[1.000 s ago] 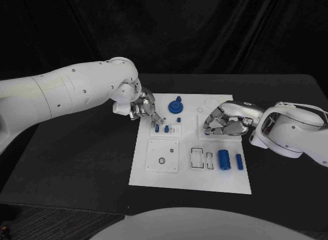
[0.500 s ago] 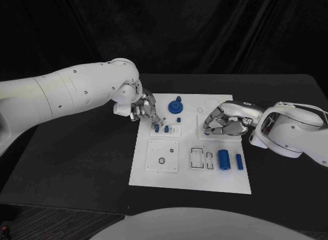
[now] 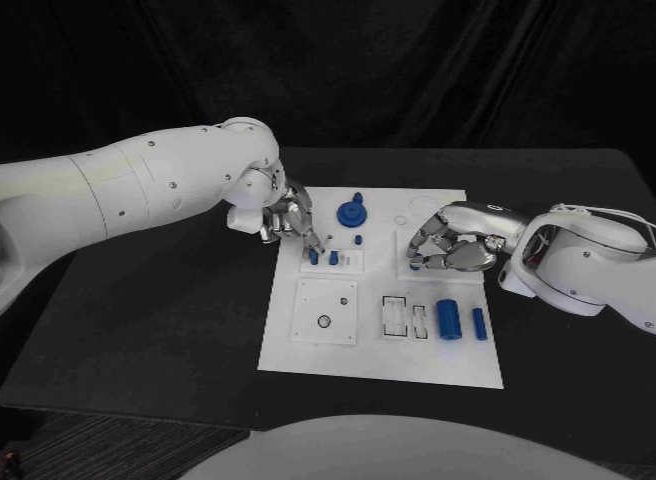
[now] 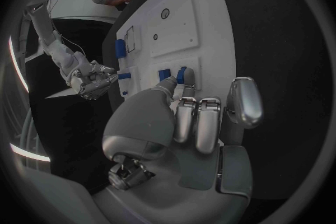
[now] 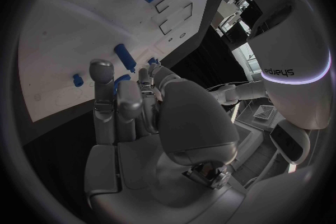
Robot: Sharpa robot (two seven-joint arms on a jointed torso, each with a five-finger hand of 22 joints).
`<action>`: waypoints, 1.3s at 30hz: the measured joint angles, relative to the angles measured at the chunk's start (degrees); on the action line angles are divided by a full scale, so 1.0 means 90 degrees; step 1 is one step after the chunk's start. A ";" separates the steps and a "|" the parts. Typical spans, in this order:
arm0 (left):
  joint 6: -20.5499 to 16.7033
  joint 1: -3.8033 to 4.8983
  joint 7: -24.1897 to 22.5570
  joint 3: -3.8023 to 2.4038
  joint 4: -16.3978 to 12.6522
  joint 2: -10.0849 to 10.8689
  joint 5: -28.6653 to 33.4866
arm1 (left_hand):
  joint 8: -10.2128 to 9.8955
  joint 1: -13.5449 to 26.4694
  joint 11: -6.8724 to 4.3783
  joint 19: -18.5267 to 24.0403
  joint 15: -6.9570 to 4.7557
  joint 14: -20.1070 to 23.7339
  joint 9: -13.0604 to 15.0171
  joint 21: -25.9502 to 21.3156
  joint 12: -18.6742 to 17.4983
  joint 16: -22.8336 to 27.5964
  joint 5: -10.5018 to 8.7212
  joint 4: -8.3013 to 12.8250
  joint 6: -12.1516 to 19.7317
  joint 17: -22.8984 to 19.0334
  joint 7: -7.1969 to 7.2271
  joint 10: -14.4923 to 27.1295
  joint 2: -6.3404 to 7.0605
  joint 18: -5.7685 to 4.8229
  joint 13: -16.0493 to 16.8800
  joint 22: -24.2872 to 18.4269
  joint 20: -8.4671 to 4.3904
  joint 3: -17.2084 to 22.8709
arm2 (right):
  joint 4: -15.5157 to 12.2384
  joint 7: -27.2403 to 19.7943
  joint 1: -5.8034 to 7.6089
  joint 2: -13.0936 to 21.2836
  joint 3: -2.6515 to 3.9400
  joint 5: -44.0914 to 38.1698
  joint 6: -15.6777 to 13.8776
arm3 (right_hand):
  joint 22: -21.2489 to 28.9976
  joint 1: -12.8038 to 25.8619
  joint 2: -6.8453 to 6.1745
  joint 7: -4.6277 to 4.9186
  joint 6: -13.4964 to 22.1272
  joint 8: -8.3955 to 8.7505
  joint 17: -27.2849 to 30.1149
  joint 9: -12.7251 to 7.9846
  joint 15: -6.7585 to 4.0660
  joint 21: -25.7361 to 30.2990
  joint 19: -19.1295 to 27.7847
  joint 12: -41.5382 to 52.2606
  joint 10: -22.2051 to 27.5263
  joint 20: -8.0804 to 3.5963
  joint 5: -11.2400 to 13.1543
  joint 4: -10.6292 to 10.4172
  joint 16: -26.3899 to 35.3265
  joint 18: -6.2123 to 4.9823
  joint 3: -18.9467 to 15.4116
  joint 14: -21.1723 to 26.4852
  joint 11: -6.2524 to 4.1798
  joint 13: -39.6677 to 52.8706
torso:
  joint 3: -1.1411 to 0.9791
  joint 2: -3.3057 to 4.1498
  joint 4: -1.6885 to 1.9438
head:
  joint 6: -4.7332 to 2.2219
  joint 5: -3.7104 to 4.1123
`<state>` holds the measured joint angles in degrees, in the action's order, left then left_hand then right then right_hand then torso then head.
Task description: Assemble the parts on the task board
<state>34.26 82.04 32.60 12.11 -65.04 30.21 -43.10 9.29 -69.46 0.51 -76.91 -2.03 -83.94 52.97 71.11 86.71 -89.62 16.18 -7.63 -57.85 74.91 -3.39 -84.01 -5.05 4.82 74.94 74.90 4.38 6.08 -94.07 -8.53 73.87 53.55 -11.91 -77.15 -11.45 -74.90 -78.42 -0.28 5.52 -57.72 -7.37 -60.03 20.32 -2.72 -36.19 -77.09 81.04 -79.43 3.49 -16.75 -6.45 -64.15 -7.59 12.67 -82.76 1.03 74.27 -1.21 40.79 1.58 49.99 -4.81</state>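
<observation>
1. Left hand [image 3: 282, 215]: I have it at the far left corner of the task board [image 3: 328, 355], fingers reaching down onto the two short blue pegs [image 3: 322, 257] that stand upright in a small white block. In the left wrist view a fingertip [image 4: 183, 85] touches one peg; whether it pinches it I cannot tell. My guess is that it is seating or steadying that peg.

2. Task board: white rectangular plate in the middle of the black table [image 3: 155, 330], long side running near to far. Near its left part sits a square white panel with a small round hole [image 3: 324, 321] (unfilled, as far as I see).

3. Blue gear [image 3: 353, 212]: lies at the far edge of the board, just right of the left hand, toothed disc with a raised hub.

4. Slotted block [image 3: 405, 316]: rectangular recesses, near middle.

5. Large blue cylinder [image 3: 448, 317] and thin blue pin [image 3: 480, 323]: lying side by side on the board's right part, loose, untouched.

6. Right hand [image 3: 451, 242]: over the board's far right part, fingers curled in narrow; I make out a small blue piece between them. I judge it parked, waiting its turn.
</observation>
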 measured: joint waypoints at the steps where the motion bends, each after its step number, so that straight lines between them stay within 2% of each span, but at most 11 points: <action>1: 0.0000 -0.0001 0.0000 -0.0001 0.0000 -0.0002 0.0001 | -0.0014 -0.0015 0.0000 0.0000 0.0000 0.0000 0.0000 0.0000 0.0000 0.0000 0.0000 0.0030 0.0000 0.0000 0.0000 0.0000 0.0015 -0.0001 0.0000 0.0000 0.0000 0.0038 | 0.0000 0.0000 0.0000 0.0000 0.0000 0.0000 0.0001 | 0.0000 0.0000 0.0000 0.0000 0.0000 0.0000 0.0000 0.0006 0.0000 0.0002 0.0000 0.0000 0.0000 0.0000 -0.0012 0.0009 0.0000 0.0000 0.0008 0.0000 0.0000 0.0000 | 0.0000 0.0000 0.0000 | 0.0000 -0.0001; 3: 0.0000 -0.0003 0.0000 -0.0003 0.0001 -0.0006 0.0003 | -0.0016 -0.0031 0.0000 0.0000 0.0000 0.0000 0.0000 0.0000 -0.0001 0.0000 0.0042 0.0059 -0.0007 0.0000 -0.0007 0.0000 0.0031 -0.0001 0.0000 0.0000 0.0000 0.0142 | 0.0001 0.0002 0.0000 0.0000 0.0000 0.0000 0.0003 | 0.0000 0.0000 0.0000 0.0000 0.0000 0.0000 0.0000 0.0008 0.0000 0.0002 0.0000 0.0000 0.0000 0.0000 -0.0062 0.0030 0.0000 0.0000 0.0030 0.0000 0.0000 0.0000 | 0.0000 0.0001 0.0000 | 0.0000 -0.0002; 6: -0.0002 -0.0006 -0.0004 -0.0006 0.0002 -0.0013 0.0009 | -0.0016 0.0002 -0.0021 0.0000 0.0000 0.0000 0.0000 0.0000 -0.0001 0.0000 0.0271 0.0174 -0.0056 0.0000 0.0010 0.0021 0.0063 -0.0001 0.0000 0.0000 0.0000 0.0387 | 0.0002 0.0004 0.0000 0.0000 0.0000 0.0000 0.0005 | 0.0000 -0.0036 0.0030 0.0000 0.0000 0.0000 0.0010 0.0014 0.0000 0.0035 0.0000 0.0000 0.0000 0.0000 -0.0110 0.0068 0.0000 0.0000 0.0067 0.0000 0.0000 -0.0010 | 0.0000 0.0001 0.0000 | 0.0000 -0.0004; 8: -0.0006 -0.0009 -0.0007 -0.0006 0.0003 -0.0014 0.0011 | -0.0016 0.0021 -0.0034 0.0000 0.0000 0.0000 0.0002 0.0000 -0.0001 0.0000 0.0329 0.0217 -0.0057 0.0000 0.0009 0.0008 0.0082 0.0000 0.0000 0.0000 0.0000 0.0481 | 0.0003 0.0005 0.0000 -0.0001 0.0000 0.0000 0.0007 | 0.0000 -0.0052 0.0014 0.0000 0.0000 0.0000 0.0018 0.0022 0.0000 0.0035 0.0000 0.0000 0.0000 0.0000 -0.0156 0.0067 0.0000 0.0000 0.0067 0.0000 0.0000 -0.0016 | -0.0001 0.0001 0.0000 | 0.0000 -0.0005; 11: -0.0018 -0.0013 -0.0015 -0.0006 0.0003 -0.0014 0.0015 | -0.0016 0.0163 -0.0045 -0.0023 0.0000 0.0000 0.0033 0.0000 -0.0001 0.0000 0.0455 0.0358 -0.0080 0.0000 0.0011 -0.0002 0.0223 -0.0001 0.0000 0.0000 -0.0023 0.0840 | 0.0003 0.0008 0.0000 -0.0002 0.0000 0.0000 0.0011 | -0.0004 -0.0067 -0.0001 0.0000 0.0000 0.0000 0.0029 0.0029 0.0000 0.0065 0.0000 -0.0032 0.0000 0.0000 -0.0210 0.0103 0.0028 0.0000 0.0103 0.0000 0.0000 -0.0019 | -0.0001 0.0002 0.0000 | 0.0000 -0.0010; 17: -0.0112 -0.0021 -0.0038 -0.0007 -0.0089 0.0058 0.0023 | -0.0016 0.0316 -0.0044 -0.0023 -0.0024 -0.0024 0.0103 0.0026 -0.0001 0.0000 0.0495 0.0548 -0.0125 0.0000 0.0011 -0.0002 0.0374 0.0000 0.0000 0.0000 -0.0023 0.1308 | 0.0005 0.0022 0.0000 0.0001 0.0000 0.0000 0.0024 | -0.0005 -0.0084 0.0017 0.0000 0.0000 0.0000 0.0054 0.0035 -0.0017 0.0126 0.0000 -0.0031 0.0046 0.0000 -0.0285 0.0138 0.0054 0.0001 0.0138 0.0017 0.0001 -0.0036 | -0.0001 0.0002 -0.0001 | 0.0000 0.0001; 20: -0.0206 -0.0021 -0.0046 -0.0007 -0.0214 0.0155 0.0028 | -0.0017 0.0414 -0.0044 -0.0048 -0.0024 -0.0024 0.0143 0.0074 -0.0001 0.0000 0.0561 0.0663 -0.0135 0.0000 0.0001 -0.0002 0.0473 0.0000 0.0000 0.0000 -0.0047 0.1553 | 0.0005 0.0036 0.0000 0.0011 0.0000 0.0000 0.0034 | -0.0005 -0.0100 0.0033 0.0000 0.0000 0.0000 0.0096 0.0043 -0.0016 0.0200 0.0000 -0.0058 0.0046 0.0000 -0.0324 0.0164 0.0100 0.0001 0.0164 0.0017 0.0001 -0.0046 | 0.0000 0.0002 -0.0001 | 0.0000 0.0014; 28: -0.0575 -0.0036 -0.0037 0.0000 -0.0645 0.0464 0.0029 | -0.0043 0.0525 -0.0044 -0.0048 -0.0047 0.0000 0.0204 0.0074 -0.0001 0.0000 0.0600 0.0757 -0.0159 0.0000 0.0023 -0.0002 0.0516 0.0000 0.0000 0.0000 -0.0047 0.1729 | 0.0004 0.0081 0.0000 0.0035 0.0000 0.0000 0.0056 | -0.0004 -0.0100 0.0032 0.0000 0.0000 0.0000 0.0151 0.0050 -0.0015 0.0285 0.0000 -0.0088 0.0093 0.0000 -0.0356 0.0191 0.0142 0.0001 0.0191 0.0064 0.0000 -0.0122 | 0.0001 -0.0004 -0.0001 | 0.0000 0.0027; 31: -0.0751 -0.0037 -0.0028 0.0000 -0.0824 0.0592 0.0028 | -0.0012 0.0551 -0.0044 -0.0048 -0.0047 0.0000 0.0221 0.0074 -0.0001 0.0000 0.0623 0.0759 -0.0159 0.0000 0.0023 -0.0002 0.0490 -0.0001 0.0000 0.0000 -0.0047 0.1761 | 0.0004 0.0099 0.0000 0.0038 0.0000 0.0000 0.0064 | -0.0004 -0.0100 0.0032 0.0000 0.0000 0.0000 0.0163 0.0049 -0.0015 0.0309 0.0000 -0.0088 0.0093 0.0000 -0.0356 0.0191 0.0142 0.0000 0.0191 0.0063 0.0000 -0.0127 | 0.0001 -0.0006 -0.0001 | 0.0000 0.0027; 39: -0.1298 -0.0037 0.0004 0.0004 -0.1286 0.0931 0.0022 | 0.0014 0.0632 -0.0044 -0.0047 -0.0047 0.0000 0.0266 0.0073 -0.0050 0.0000 0.0649 0.0812 -0.0182 0.0000 0.0001 -0.0002 0.0543 0.0000 0.0000 0.0000 -0.0047 0.1868 | 0.0011 0.0146 0.0000 0.0045 0.0000 0.0000 0.0084 | -0.0003 -0.0099 0.0032 0.0000 0.0000 0.0000 0.0207 0.0056 0.0007 0.0350 0.0000 -0.0124 0.0138 0.0000 -0.0382 0.0226 0.0176 0.0000 0.0225 0.0086 0.0001 -0.0169 | 0.0002 -0.0010 0.0000 | 0.0000 0.0025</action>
<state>22.58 81.70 32.64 12.15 -76.61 38.59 -42.90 9.42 -63.77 0.11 -77.33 -2.45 -83.94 55.37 71.77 86.26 -89.62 22.03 -0.32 -59.49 74.91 -3.38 -84.03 -0.16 4.82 74.93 74.90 3.96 22.90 -93.97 -7.22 73.87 53.95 -11.91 -77.15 -10.70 -74.93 -79.32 0.01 5.52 -57.72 -7.37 -58.18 20.83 -2.65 -33.04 -77.09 79.93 -78.19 3.49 -20.19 -4.42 -62.56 -7.59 14.70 -81.99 1.04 72.75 -1.19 40.70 1.58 49.99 -4.59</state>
